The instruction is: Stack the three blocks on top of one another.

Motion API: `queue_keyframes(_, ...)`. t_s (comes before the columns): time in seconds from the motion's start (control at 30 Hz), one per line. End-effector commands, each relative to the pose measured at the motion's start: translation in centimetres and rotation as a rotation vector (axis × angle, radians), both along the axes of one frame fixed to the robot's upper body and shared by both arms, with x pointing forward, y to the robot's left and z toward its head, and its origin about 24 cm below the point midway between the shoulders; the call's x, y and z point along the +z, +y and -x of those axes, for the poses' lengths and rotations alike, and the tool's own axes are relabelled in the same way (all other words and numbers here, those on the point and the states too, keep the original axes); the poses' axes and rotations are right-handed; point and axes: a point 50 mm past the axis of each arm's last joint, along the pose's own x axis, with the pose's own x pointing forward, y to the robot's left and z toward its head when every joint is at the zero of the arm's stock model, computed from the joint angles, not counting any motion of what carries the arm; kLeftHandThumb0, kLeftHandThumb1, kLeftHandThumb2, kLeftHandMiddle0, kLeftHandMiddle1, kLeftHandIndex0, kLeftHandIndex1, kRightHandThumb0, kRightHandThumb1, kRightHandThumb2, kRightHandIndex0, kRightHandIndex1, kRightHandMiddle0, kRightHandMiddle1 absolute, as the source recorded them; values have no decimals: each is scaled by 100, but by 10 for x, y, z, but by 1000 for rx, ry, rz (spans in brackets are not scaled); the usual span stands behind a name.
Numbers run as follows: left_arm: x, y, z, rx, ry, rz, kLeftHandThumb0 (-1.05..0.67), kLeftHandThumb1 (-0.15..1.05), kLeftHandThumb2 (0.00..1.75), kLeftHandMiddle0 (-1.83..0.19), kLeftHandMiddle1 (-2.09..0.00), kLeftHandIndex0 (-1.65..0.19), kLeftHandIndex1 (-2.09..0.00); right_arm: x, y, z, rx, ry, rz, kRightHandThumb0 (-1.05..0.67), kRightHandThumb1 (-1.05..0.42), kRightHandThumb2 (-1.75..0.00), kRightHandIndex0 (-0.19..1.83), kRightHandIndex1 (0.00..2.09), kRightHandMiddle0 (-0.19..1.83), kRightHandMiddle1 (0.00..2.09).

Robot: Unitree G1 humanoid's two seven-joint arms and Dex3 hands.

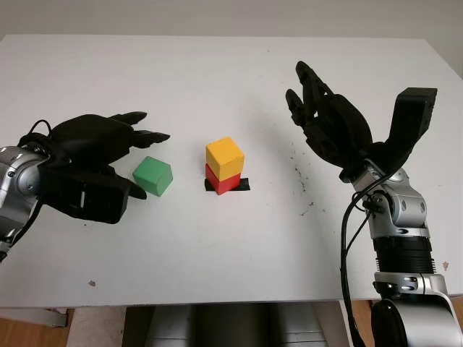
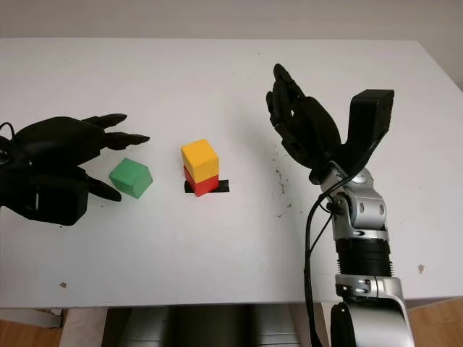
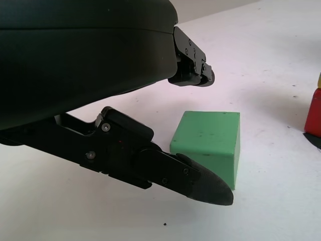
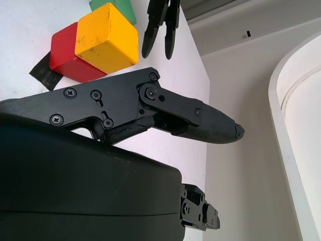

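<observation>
White table (image 1: pixel 217 87): left hand (image 1: pixel 108 148) open around green block (image 1: pixel 153 176)

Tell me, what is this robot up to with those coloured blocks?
It is stacking blocks on a white table. The yellow block already sits on the red block, which stands on a black patch. The green block lies alone beside them. The left hand is open around it, not gripping yet. The right hand is open, raised off to the other side.

One block (image 1: pixel 225 157) sits atop another (image 1: pixel 221 181); a third (image 1: pixel 153 176) lies left.
</observation>
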Motion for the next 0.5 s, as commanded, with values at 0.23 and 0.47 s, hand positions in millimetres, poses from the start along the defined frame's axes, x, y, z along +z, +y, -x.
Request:
queue_keyframes(0.23,-7,-4,1,-51,-15,-56,-71,91,5,-2,-7,-43,-13,1,0,0,18,-10,-8,-59,-105,-73,-19,0,-19,0)
queue_keyframes(0.47,-13,-6,0,-54,-25,-92,-69,89,5,-4,-7,-44,-11,1,0,1,21,-9,-13,-59,-105,-73,-19,0,-19,0)
